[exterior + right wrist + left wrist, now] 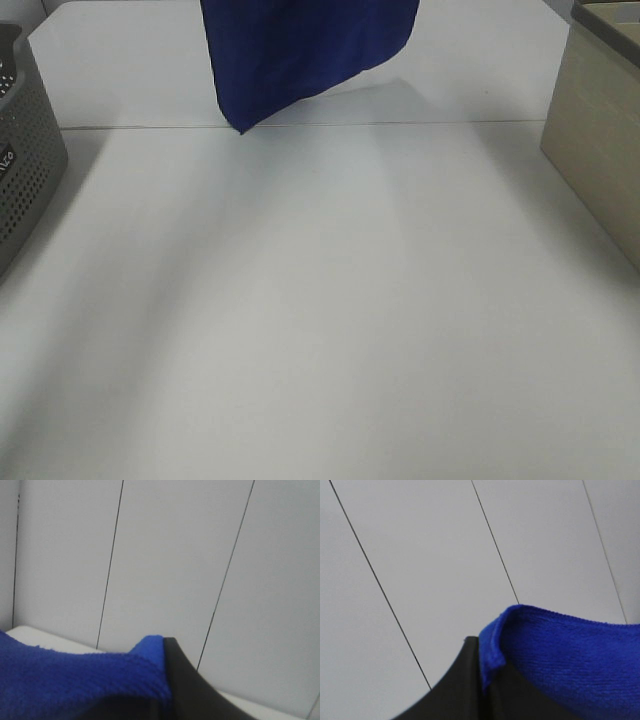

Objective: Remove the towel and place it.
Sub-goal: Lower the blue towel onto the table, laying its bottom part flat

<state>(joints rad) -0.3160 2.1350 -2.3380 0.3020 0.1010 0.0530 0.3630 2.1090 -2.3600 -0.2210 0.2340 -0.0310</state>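
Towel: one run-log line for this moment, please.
object: deep-blue plush cloth towel | state: hanging over white table, contact unclear | left gripper: shut on towel | right gripper: shut on towel

Fuzzy, matt nap on deep-blue plush cloth towel (pixel 305 50); smooth matt finish on white tabletop (pixel 320 320); grey perforated plastic basket (pixel 25 160).

We call it lab or test workspace: plain white table (pixel 320 330), grey perforated plastic basket (pixel 25 160) at left edge, beige bin (pixel 598 150) at right edge, white panelled wall (pixel 430 555), thin dark joints, in both wrist views.
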